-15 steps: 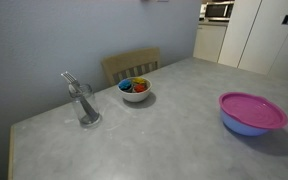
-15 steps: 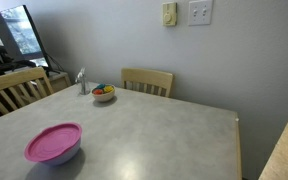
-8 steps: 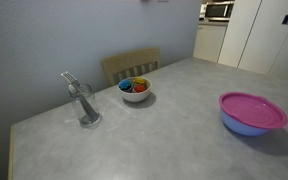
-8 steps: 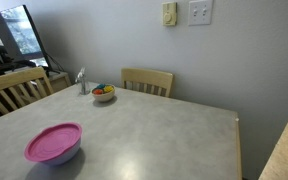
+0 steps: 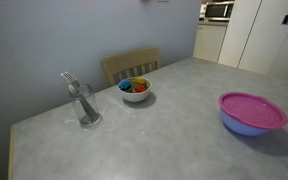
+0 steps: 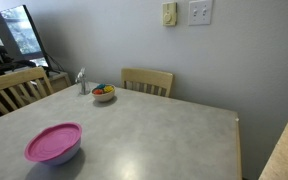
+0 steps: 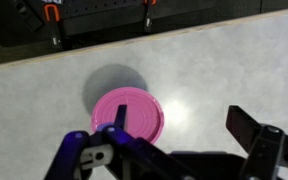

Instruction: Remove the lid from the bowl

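Note:
The magenta-pink lid point(image 5: 253, 106) lies flat on the light blue bowl point(image 5: 249, 124) near the table's edge; both also show in an exterior view point(image 6: 53, 141), bowl point(image 6: 59, 155). In the wrist view I look down on the lid point(image 7: 130, 112) from well above; it hides the bowl. My gripper point(image 7: 174, 128) is open and empty, high over the table, with one finger over the lid's edge in the picture and the other to its right. The arm does not show in either exterior view.
A small white bowl with colourful contents point(image 5: 135, 90) and a glass holding utensils point(image 5: 84, 103) stand at the table's far side. Wooden chairs point(image 6: 148, 81) stand at the table's edges. A dark rack point(image 7: 99, 15) lies beyond the table edge in the wrist view.

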`<move>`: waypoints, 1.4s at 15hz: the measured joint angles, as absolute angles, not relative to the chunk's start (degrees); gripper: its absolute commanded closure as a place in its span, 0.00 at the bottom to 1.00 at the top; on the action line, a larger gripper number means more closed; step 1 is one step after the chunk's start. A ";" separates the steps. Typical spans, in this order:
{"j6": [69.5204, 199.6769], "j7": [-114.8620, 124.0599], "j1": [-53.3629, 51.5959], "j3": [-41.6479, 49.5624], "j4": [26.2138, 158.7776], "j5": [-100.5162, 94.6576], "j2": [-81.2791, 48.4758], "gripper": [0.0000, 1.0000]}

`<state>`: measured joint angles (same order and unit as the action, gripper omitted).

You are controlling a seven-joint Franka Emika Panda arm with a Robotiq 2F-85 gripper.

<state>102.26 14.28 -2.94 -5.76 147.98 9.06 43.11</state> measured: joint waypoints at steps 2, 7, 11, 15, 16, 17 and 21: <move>106.03 14.08 -2.94 -5.44 148.18 9.93 39.08 0.00; 113.93 15.38 -2.92 -5.31 147.72 10.72 27.90 0.00; 117.98 18.26 -2.86 -5.31 147.10 10.72 20.94 0.00; 118.17 18.63 -2.82 -5.31 146.33 10.73 19.39 0.00; 118.17 18.64 -2.84 -5.32 146.31 10.71 19.41 0.00; 118.18 18.64 -2.90 -5.35 146.31 10.71 19.41 0.00; 121.81 20.82 -3.10 -5.86 146.48 10.74 17.32 0.00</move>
<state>121.81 20.82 -3.10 -5.86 146.48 10.74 17.32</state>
